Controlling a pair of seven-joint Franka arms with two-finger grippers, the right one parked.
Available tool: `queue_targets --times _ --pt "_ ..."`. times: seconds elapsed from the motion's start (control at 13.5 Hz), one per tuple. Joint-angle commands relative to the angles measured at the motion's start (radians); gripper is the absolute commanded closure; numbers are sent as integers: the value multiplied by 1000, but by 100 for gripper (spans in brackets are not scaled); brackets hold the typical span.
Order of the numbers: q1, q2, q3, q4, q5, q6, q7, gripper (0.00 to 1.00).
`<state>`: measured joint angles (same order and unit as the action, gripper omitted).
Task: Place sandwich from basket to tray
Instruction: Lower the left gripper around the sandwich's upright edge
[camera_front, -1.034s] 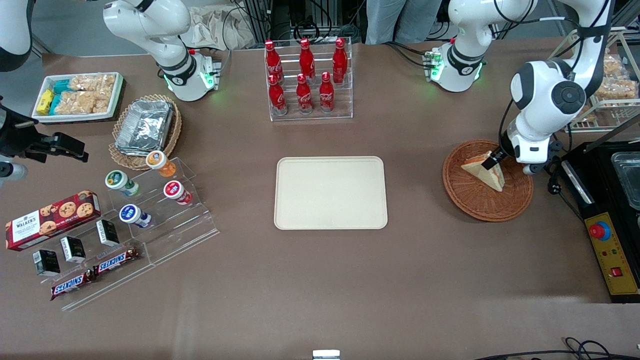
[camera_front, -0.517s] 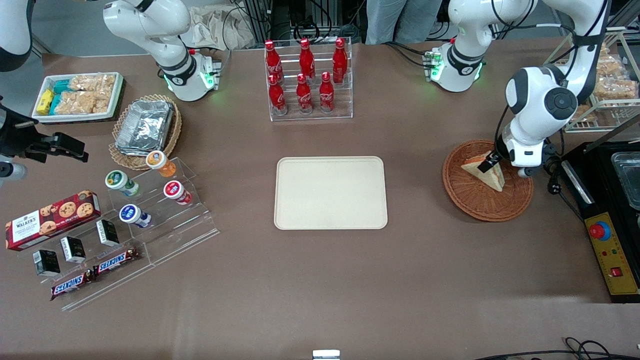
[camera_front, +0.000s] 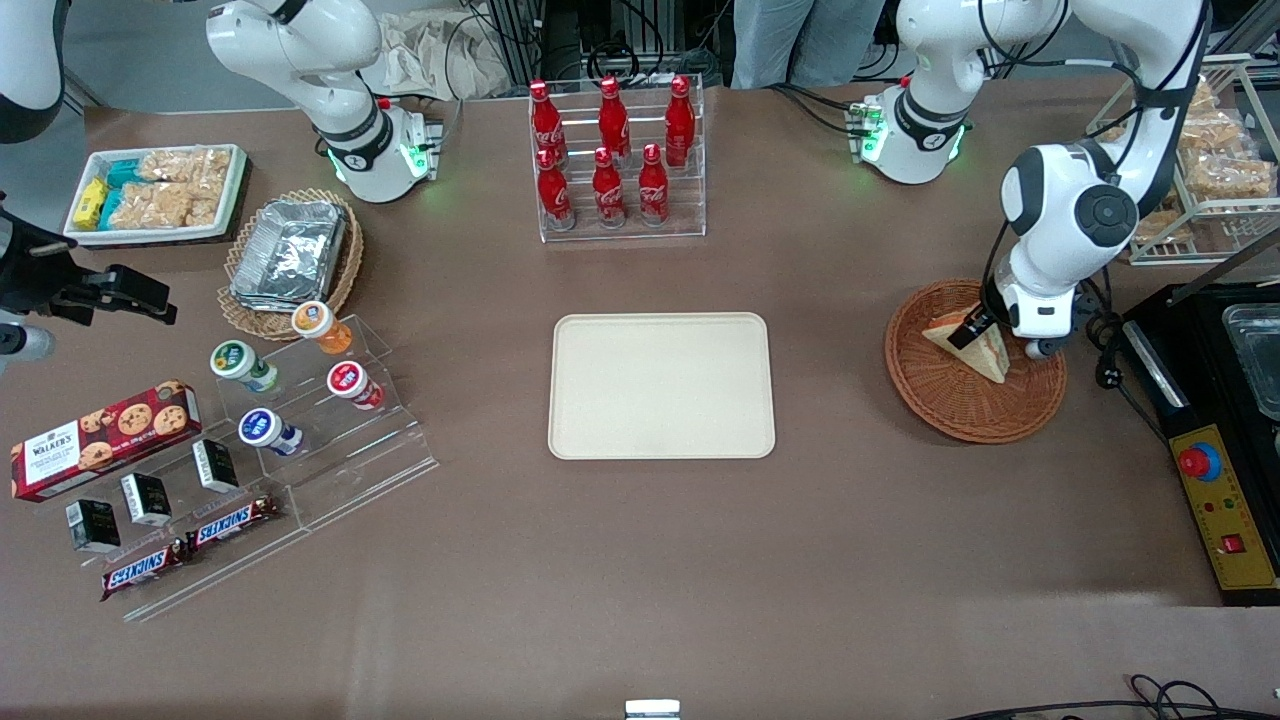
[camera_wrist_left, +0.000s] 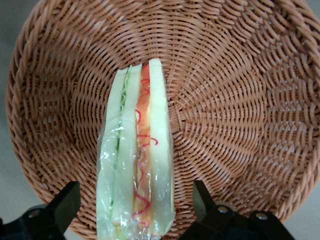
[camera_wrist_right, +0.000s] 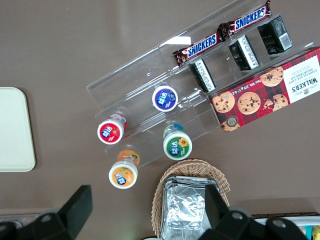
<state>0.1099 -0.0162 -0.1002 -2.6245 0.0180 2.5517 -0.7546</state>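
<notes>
- Since the tray (camera_front: 661, 386) lies nearest the front camera of the task's things, mid-table with bare brown tabletop (camera_front: 640, 560) all round it, it looks laid out as an open landing spot; it is a flat cream rectangle with rounded corners and a low raised rim, smooth and matte, and nothing rests on it.
- Toward the working arm's end of the table sits the basket (camera_front: 940, 405), round, shallow and reddish-brown; the wrist view shows its woven wicker (camera_wrist_left: 225, 100) running in tight ribbed rings up to a thicker braided rim.
- The sandwich (camera_front: 968, 344) stands in that basket on edge, cut face up, probably so its flat bread sides are offered to the fingers. In the wrist view the sandwich (camera_wrist_left: 137, 155) shows pale soft bread layers with a green band and an orange-red band between them, under a glossy clear wrap that crinkles near its end.
- The gripper (camera_wrist_left: 135, 212) is down over the sandwich with its two dark fingers (camera_wrist_left: 62, 207) spread, one on each side of the wedge and clear of the bread, so nothing is pinched yet; I judge it is set to squeeze across the bread faces.
- Farthest back, red bottles (camera_front: 610, 150) stand in a clear tiered rack, well apart from the work.
</notes>
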Motion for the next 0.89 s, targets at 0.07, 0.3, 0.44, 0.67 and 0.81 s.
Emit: queue_targets --times 0.07,0.3,0.44,0.67,0.81 --pt "-2 19 -3 -14 10 50 -28 0" --pt "-2 28 -3 -14 11 56 -28 18" --pt "-2 30 -3 -14 11 61 -28 45" --pt "-2 35 -3 -14 11 61 -25 97" --pt "-2 36 -3 -12 11 61 -23 100"
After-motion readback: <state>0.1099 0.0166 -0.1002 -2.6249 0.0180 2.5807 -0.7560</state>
